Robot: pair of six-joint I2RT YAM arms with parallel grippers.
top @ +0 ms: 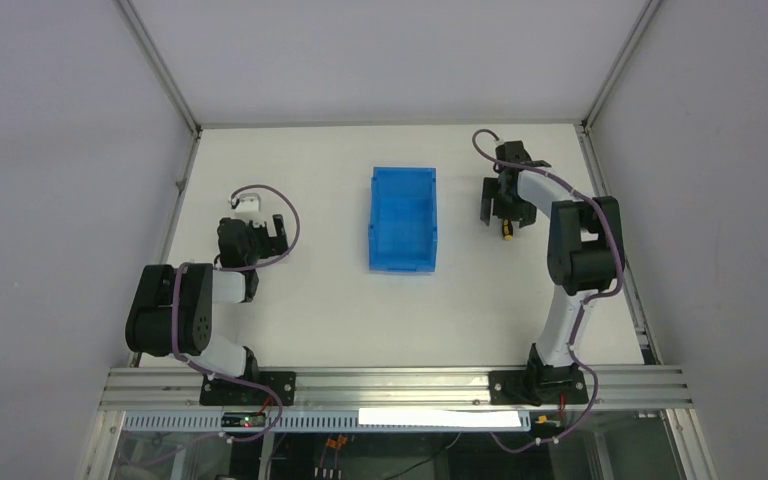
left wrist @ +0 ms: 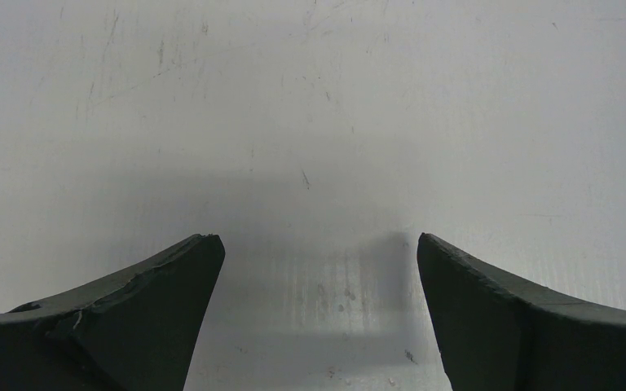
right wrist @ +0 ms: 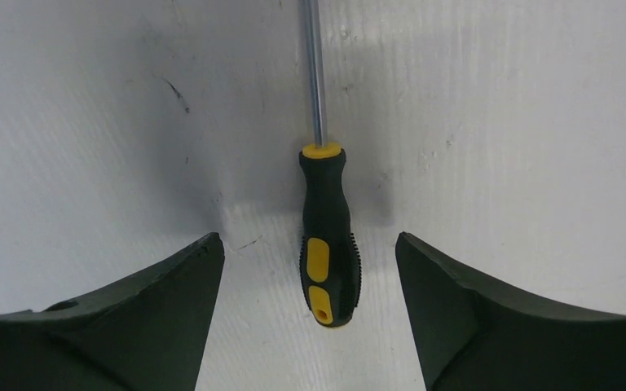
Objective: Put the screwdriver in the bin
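Progress is small: the screwdriver (right wrist: 327,244) lies flat on the table (top: 310,300), right of the bin (top: 401,258) and apart from it, and the bin holds nothing. Your right gripper (right wrist: 308,239) is spread wide, one finger at each side of the handle without touching, so grasp, lift and drop are all left; your left gripper (left wrist: 318,240) is spread too, over the table. The screwdriver has a thin metal shaft and a black handle with yellow patches.

Robotics lab test cell: white desk (top: 310,320) boxed by plain grey panels (top: 50,150) on aluminium framing (top: 160,67), left arm (top: 175,315) and right arm (top: 580,250) bolted to an extrusion rail (top: 390,385), loose wiring (top: 330,465) underneath. Desk surface scuffed and scratched ahead of the fingers (left wrist: 155,309) in both wrist views.
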